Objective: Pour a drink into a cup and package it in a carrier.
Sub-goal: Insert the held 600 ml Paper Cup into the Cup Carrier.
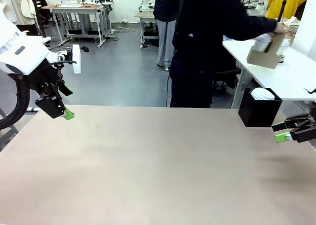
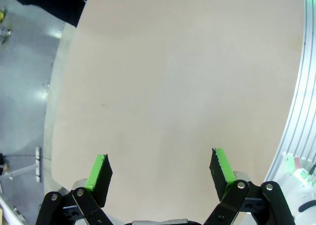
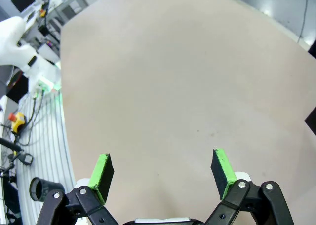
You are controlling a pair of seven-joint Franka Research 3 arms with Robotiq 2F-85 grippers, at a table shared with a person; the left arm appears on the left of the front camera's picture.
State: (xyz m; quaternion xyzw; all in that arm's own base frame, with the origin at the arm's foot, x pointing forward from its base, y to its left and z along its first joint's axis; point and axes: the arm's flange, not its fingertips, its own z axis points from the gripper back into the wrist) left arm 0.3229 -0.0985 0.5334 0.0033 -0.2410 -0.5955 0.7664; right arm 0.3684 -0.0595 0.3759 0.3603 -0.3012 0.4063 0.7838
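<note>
Across the room from my table, the brown cardboard carrier point(image 1: 266, 56) is held tilted over a white side table by a person's hand, with a white cup point(image 1: 263, 41) seated inside it and a bottle point(image 1: 283, 50) just behind, its contents unclear.

- The table point(image 1: 158, 170) lay between the two arms, the person point(image 1: 207, 42) behind its far edge.
- A box point(image 1: 259, 111) sat at its far right corner.
- The carrier point(image 1: 266, 55) was held tilted over a side table point(image 1: 291, 77) behind that, in the person's hand point(image 1: 280, 27).
</note>
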